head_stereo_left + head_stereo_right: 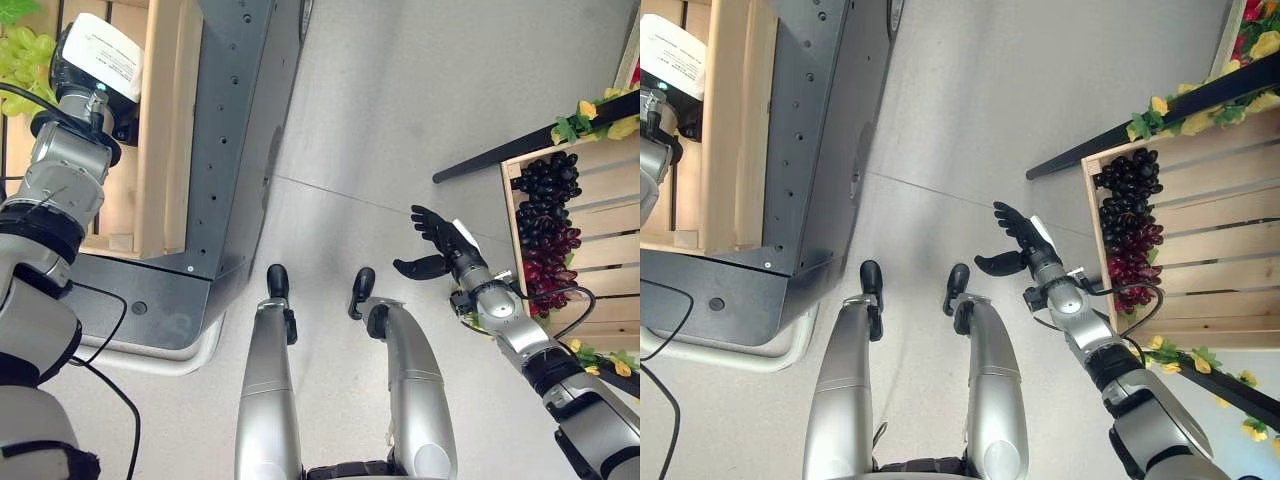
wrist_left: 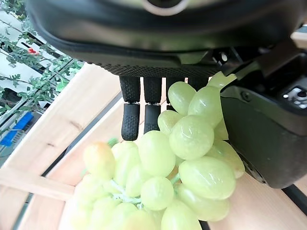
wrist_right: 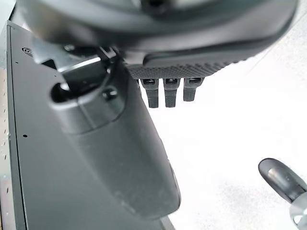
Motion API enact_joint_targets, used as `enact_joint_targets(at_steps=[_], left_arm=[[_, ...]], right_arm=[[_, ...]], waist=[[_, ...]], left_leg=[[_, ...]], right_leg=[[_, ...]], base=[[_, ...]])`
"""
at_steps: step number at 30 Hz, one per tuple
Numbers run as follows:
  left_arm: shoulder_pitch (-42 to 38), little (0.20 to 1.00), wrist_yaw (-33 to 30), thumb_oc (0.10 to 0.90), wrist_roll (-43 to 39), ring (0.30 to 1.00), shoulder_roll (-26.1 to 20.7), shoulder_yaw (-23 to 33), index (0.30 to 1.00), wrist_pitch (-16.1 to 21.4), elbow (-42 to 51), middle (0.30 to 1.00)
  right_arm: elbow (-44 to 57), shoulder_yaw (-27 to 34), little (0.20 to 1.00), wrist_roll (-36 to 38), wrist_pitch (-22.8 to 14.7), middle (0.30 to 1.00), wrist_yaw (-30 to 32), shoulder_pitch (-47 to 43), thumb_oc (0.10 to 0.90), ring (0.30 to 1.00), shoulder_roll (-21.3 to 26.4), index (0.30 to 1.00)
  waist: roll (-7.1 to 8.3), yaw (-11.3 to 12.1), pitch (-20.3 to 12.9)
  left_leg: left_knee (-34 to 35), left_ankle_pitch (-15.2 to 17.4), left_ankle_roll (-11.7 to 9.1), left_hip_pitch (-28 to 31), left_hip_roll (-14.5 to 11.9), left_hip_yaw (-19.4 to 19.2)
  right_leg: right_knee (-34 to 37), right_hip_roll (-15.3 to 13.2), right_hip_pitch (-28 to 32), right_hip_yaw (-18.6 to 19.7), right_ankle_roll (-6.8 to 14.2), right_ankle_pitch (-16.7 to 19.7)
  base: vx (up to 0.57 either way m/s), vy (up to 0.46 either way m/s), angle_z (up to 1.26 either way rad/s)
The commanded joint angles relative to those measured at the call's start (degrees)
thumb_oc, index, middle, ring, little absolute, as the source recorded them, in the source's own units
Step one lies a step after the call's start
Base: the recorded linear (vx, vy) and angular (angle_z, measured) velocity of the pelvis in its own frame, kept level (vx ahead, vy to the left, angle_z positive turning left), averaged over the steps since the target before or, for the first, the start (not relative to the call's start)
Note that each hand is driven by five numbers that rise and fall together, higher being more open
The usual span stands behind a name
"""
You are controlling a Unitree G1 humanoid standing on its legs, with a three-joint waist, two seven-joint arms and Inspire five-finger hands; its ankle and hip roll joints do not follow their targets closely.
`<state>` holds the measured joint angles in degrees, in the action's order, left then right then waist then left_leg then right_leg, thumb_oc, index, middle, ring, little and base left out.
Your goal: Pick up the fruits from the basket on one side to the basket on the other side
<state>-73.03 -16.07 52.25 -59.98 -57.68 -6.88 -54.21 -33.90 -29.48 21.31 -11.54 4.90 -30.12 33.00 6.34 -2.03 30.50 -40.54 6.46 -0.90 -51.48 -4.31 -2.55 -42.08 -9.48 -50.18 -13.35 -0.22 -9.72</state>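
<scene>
Left hand (image 2: 144,115): over the pale wooden crate (image 1: 165,120) on the robot's left, fingers nearly straight, closing on a bunch of green grapes (image 2: 177,167) that lies in the crate.
Right hand (image 1: 437,247): empty above the grey floor (image 1: 400,120), fingers straight, thumb spread.
Right crate (image 1: 600,215): just beside that hand, holding dark purple and red grapes (image 1: 548,225).

At the frame's right we see our right hand (image 1: 1021,243) spread empty left of a crate (image 1: 1200,240) of dark grapes (image 1: 1127,222).
</scene>
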Motion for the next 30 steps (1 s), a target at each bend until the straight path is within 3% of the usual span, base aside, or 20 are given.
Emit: enact_joint_targets(at_steps=[1,2,9,17,23,30], left_arm=[[1.40,0.300,-5.50,0.400,-10.45,0.300,-6.34,7.19,0.300,-0.56,0.18,0.300],[2.87,0.300,-6.57,0.400,-17.08,0.300,-6.09,9.03,0.300,0.81,-0.73,0.300],[10.76,0.300,-10.84,0.400,-31.58,0.300,-2.50,21.17,0.300,8.26,-2.79,0.300],[17.20,0.300,-12.15,0.400,-46.15,0.300,0.63,33.08,0.300,12.72,-0.88,0.300],[23.39,0.300,-11.98,0.400,-63.03,0.300,4.27,44.63,0.300,15.95,3.01,0.300],[26.57,0.300,-10.24,0.400,-76.61,0.300,7.90,50.70,0.300,19.64,5.64,0.300]], right_arm=[[5.34,5.77,0.900,2.49,-4.97,0.900,0.09,2.71,0.800,0.900,4.03,0.900],[5.27,6.09,0.900,2.55,-5.02,0.900,-0.22,2.70,0.800,0.900,3.98,0.900],[6.51,5.89,0.900,2.19,-3.65,0.900,0.80,2.89,0.800,0.900,2.51,0.900],[7.39,5.84,0.900,0.93,-3.29,0.900,0.41,4.29,0.800,0.900,0.50,0.900],[8.46,6.55,0.900,-0.40,-3.02,0.900,1.01,6.83,0.800,0.900,-1.72,0.900],[8.43,6.56,0.900,-1.30,-2.44,0.900,1.52,7.88,0.800,0.900,-3.31,0.900]], waist=[[-3.70,-0.20,-0.70],[-3.75,-0.14,-0.70],[-3.39,0.39,-0.70],[-3.07,0.91,-0.70],[-2.84,1.49,-0.70],[-3.40,1.60,-0.70]], left_leg=[[3.20,5.03,3.38,7.81,2.04,-5.52],[3.68,4.83,3.29,8.64,2.15,-5.44],[4.94,4.63,3.28,12.32,2.60,-4.97],[5.74,4.87,3.35,16.62,2.86,-4.23],[6.58,5.20,3.46,20.94,3.37,-3.57],[8.39,4.98,3.48,24.65,3.81,-3.66]], right_leg=[[3.27,1.70,6.93,0.49,0.55,0.00],[3.48,1.85,7.72,0.60,0.52,-0.13],[2.74,2.45,10.78,0.89,0.02,-1.66],[2.53,2.62,14.70,1.43,-0.29,-2.91],[3.39,2.77,18.92,1.77,-0.50,-3.60],[4.23,2.79,21.96,2.01,-0.67,-4.07]], base=[[0.00,0.000,0.00],[0.00,0.000,0.00],[-0.02,-0.022,0.00],[-0.01,-0.031,0.01],[0.02,-0.050,0.02],[0.00,-0.019,0.01]])
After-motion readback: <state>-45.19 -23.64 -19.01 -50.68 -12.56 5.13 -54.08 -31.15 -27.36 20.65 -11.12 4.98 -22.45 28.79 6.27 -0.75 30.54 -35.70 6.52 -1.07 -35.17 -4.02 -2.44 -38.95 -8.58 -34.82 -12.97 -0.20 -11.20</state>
